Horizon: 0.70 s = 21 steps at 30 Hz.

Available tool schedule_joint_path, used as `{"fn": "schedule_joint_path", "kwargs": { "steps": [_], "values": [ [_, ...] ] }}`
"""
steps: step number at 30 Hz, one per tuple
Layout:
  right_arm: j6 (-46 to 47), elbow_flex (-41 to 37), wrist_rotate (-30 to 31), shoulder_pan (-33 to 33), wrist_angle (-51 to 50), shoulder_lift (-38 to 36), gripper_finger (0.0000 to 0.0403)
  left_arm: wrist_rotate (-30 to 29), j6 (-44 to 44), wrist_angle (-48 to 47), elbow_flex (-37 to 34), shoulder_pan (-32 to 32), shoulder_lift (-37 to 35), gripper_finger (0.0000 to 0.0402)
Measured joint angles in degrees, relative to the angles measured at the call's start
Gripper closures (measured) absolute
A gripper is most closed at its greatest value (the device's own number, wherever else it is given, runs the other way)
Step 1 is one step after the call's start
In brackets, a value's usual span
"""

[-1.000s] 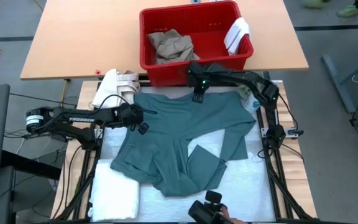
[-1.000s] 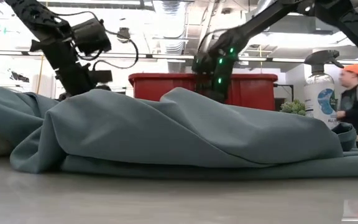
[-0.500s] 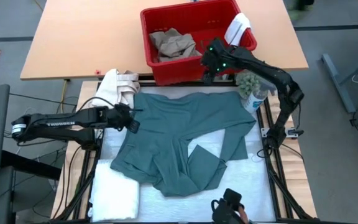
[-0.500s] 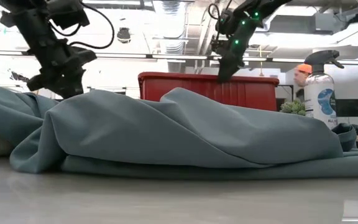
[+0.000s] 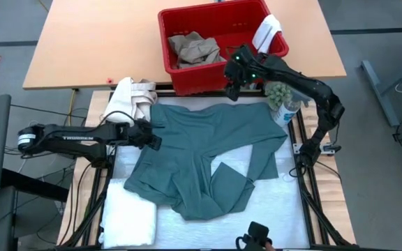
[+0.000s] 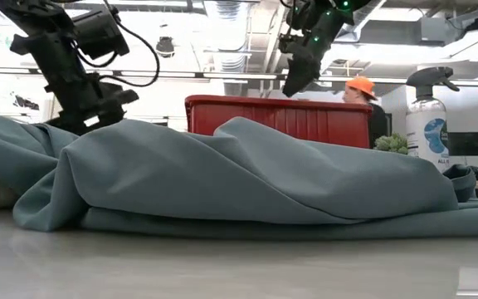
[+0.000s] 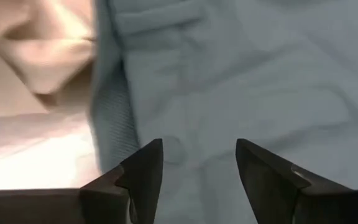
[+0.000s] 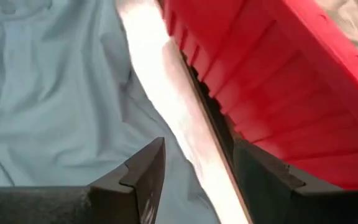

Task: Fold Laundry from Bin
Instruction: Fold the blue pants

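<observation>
A large teal-green garment (image 5: 208, 160) lies spread on the white mat, rumpled in the low view (image 6: 239, 174). My left gripper (image 5: 152, 137) (image 7: 197, 146) is open just over the garment's left edge, with only cloth below its fingers. My right gripper (image 5: 230, 89) (image 8: 197, 146) is open in the air between the garment's far edge and the near wall of the red bin (image 5: 187, 77). Inside the bin lie tan trousers (image 5: 194, 49). A small white cloth (image 5: 267, 35) hangs over the bin's right rim. A folded white towel (image 5: 128, 216) lies at the near left.
A cream canvas bundle (image 5: 131, 97) lies at the mat's far left corner. A spray bottle (image 5: 285, 111) (image 6: 428, 116) stands at the far right. A person in an orange cap (image 6: 359, 87) is behind the bin. A black object (image 5: 257, 237) shows at the near edge.
My right gripper has risen from the garment's far edge and gone toward the bin; it now hangs above the bin's near wall. My left gripper has shifted slightly over the garment's left edge. The garment lies as before.
</observation>
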Motion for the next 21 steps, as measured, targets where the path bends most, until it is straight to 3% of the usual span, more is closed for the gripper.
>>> {"fn": "schedule_joint_path", "kwargs": {
  "steps": [4, 14, 17, 21],
  "values": [
    [0.0, 0.0, 0.0, 1.1, -1.3, 0.2, 0.0189, -2.2, -2.6, -0.4, 0.0, 0.1, 3.4, 0.0209],
    [-0.5, 0.0, -0.1, 2.0, -1.9, 0.2, 0.0189, 1.2, -2.6, 4.8, 0.0, -0.2, 12.1, 0.0219],
    [-0.5, 0.0, -0.1, 2.4, -2.9, 0.2, 0.0189, 3.6, -2.5, 7.2, 0.0, -0.2, 12.6, 0.0256],
    [-0.5, 0.0, -0.1, 3.1, -4.0, 0.2, 0.0189, 4.1, -2.3, 6.6, 0.8, -0.2, 12.1, 0.0348]
  ]
}}
